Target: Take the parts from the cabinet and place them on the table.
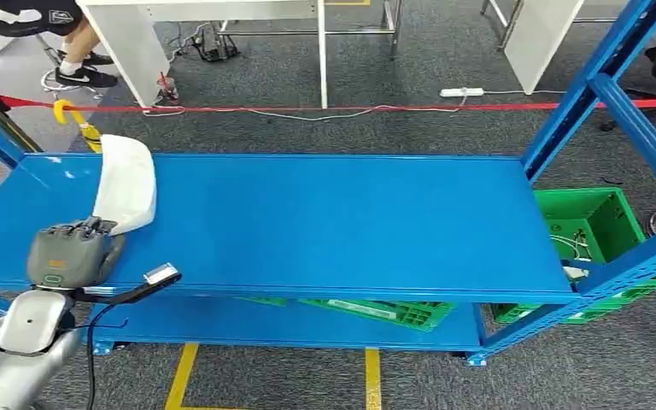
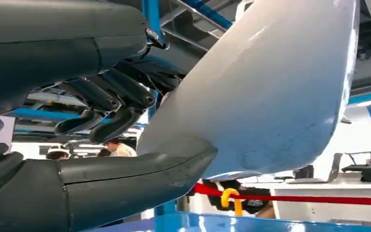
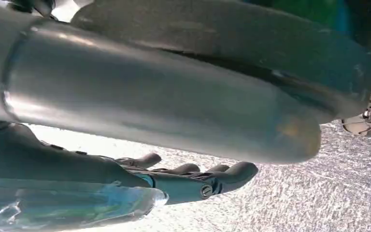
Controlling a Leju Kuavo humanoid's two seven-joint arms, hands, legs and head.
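A curved white part (image 1: 125, 184) is held up above the left of the blue cabinet's top shelf (image 1: 333, 222), one end pointing toward me. My left hand (image 1: 73, 252) is at that near end. In the left wrist view the thumb lies under the white part (image 2: 270, 96) and the dark fingers (image 2: 111, 104) press its other side, so the left hand (image 2: 101, 140) grips it. My right hand (image 3: 193, 179) hangs over the grey carpet with its fingers loosely stretched and nothing in them.
A green crate (image 1: 594, 218) with cables stands on the floor at the right, by the blue uprights (image 1: 585, 90). Another green crate (image 1: 376, 309) sits on the lower shelf. Red tape (image 1: 350, 108) crosses the floor behind; a person's feet (image 1: 85, 73) and white table legs (image 1: 132, 43) stand beyond it.
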